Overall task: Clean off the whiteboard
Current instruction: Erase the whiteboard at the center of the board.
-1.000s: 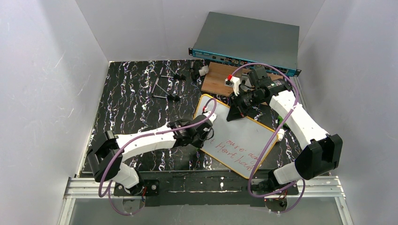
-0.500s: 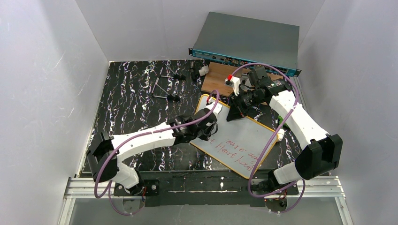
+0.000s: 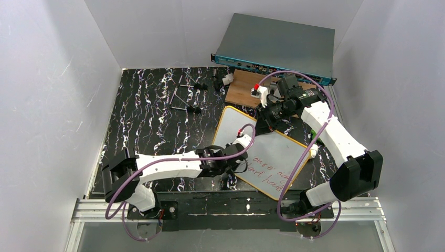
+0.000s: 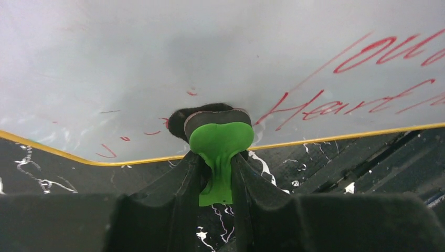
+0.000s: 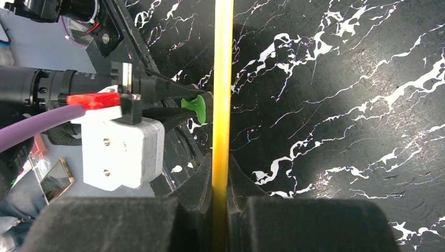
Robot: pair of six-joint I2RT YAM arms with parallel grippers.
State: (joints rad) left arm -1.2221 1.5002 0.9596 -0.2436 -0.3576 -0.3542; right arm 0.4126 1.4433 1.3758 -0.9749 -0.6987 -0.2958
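Observation:
The whiteboard (image 3: 281, 144), white with a thin yellow frame, is held tilted over the black marbled table (image 3: 152, 121). Red handwriting (image 3: 268, 169) covers its near part. My left gripper (image 3: 242, 158) is shut on the stem of a green eraser (image 4: 219, 140). The eraser's dark pad presses on the whiteboard (image 4: 210, 52) close to its near-left edge, beside the red words (image 4: 336, 105) and a few faint red smears. My right gripper (image 3: 262, 125) is shut on the board's far edge; the yellow frame (image 5: 222, 79) runs edge-on between its fingers (image 5: 220, 176).
A brown wooden board (image 3: 242, 88) lies behind the whiteboard. A grey rack unit (image 3: 278, 44) stands at the back. Thin metal rods (image 3: 183, 97) lie at the back left. White walls enclose both sides.
My left gripper has slid with the eraser from the board's far-left part toward its near-left edge, wiping away some red marks. The right gripper has stayed clamped on the far edge.

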